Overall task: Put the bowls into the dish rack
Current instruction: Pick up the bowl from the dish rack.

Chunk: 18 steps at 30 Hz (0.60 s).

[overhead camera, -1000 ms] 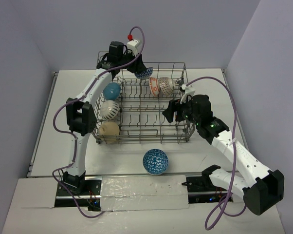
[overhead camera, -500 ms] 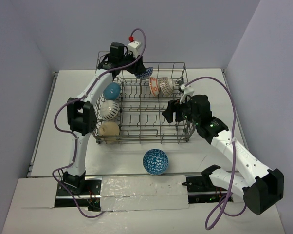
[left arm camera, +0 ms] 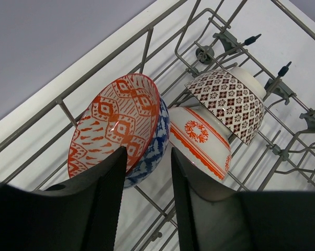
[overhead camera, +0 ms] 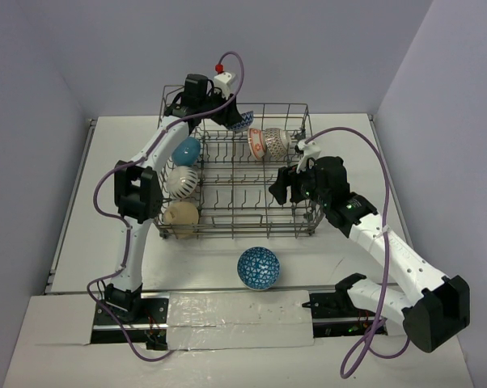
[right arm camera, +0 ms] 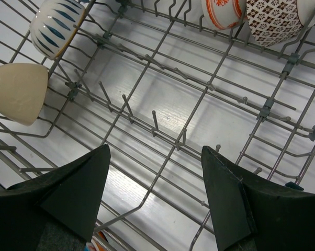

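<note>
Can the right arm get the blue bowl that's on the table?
Probably yes. The blue bowl sits alone in front of the dish rack, nothing covering it, and the right gripper is open and empty nearby.

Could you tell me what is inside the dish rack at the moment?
Teal bowl, striped bowl and beige bowl along its left; blue-orange bowl, orange-banded bowl and brown-patterned bowl at the far side. The right gripper hides part of the right end from above.
</note>
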### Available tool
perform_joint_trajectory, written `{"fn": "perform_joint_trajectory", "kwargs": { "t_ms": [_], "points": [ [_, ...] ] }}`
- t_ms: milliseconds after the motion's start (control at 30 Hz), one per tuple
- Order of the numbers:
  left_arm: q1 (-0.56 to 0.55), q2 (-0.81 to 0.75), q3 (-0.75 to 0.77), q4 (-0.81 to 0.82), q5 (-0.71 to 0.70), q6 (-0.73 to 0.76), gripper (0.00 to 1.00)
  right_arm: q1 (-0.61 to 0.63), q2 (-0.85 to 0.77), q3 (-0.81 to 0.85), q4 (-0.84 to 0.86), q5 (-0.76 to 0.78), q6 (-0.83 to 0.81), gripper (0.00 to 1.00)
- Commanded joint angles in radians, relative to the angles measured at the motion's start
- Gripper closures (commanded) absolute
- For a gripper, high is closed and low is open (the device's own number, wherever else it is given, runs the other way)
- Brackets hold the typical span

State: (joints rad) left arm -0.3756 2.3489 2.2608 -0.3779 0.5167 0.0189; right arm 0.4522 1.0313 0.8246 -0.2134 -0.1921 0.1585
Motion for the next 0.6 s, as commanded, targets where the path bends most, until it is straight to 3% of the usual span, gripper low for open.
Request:
{"fn": "perform_joint_trajectory", "kwargs": {
  "t_ms": [0,33,133,200,400,433,567],
  "points": [
    [-0.006,-0.019,-0.010,0.020,0.016,0.013,0.57,0.009,0.003,0.025,0.006,0.010,-0.013,0.22],
    [-0.006,-0.020,-0.014,0.022,0.016,0.010,0.60,0.006,0.001,0.025,0.008,0.010,-0.014,0.22],
    [-0.006,-0.022,-0.010,0.024,0.025,0.007,0.84,0.008,0.001,0.027,0.005,0.011,-0.013,0.22],
    [-0.006,-0.019,-0.012,0.024,0.040,0.003,0.90,0.008,0.000,0.025,0.005,0.010,-0.013,0.22],
    [-0.006,-0.007,-0.010,0.016,0.068,0.000,0.81,0.009,-0.008,0.024,0.005,0.010,-0.014,0.22],
    [-0.006,-0.004,-0.006,0.010,0.071,0.000,0.74,0.011,-0.007,0.024,0.003,0.010,-0.013,0.22],
    [-0.008,0.001,-0.004,0.004,0.082,0.001,0.64,0.011,-0.004,0.027,0.002,0.008,-0.013,0.22]
  ]
}}
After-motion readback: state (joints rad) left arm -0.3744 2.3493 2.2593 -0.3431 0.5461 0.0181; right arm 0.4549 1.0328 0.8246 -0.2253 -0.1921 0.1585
